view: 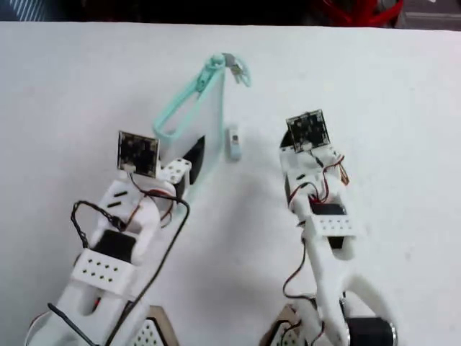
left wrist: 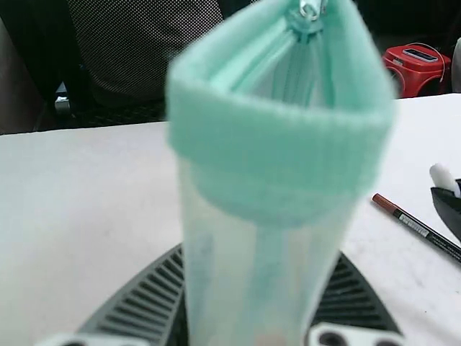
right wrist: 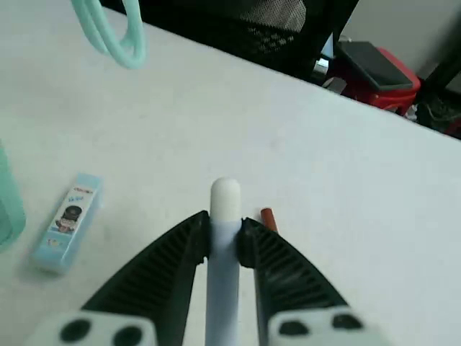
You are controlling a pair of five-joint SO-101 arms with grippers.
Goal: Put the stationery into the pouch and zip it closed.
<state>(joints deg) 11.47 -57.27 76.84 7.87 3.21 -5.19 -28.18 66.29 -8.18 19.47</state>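
Observation:
My left gripper is shut on the lower part of a translucent mint-green pouch, which it holds with the open mouth facing away. The zipper pull hangs at the far end of the mouth. From above, the pouch stretches away from the left gripper. My right gripper is shut on a white pen that sticks out past the fingertips. A light blue eraser lies on the table between the arms. Beneath my right gripper lies a black pencil with a red-brown end, which also reaches past the pouch.
The white table stretches wide to the right and far side. Its far edge borders a dark area with a black chair and a red box. The right arm stands right of the eraser.

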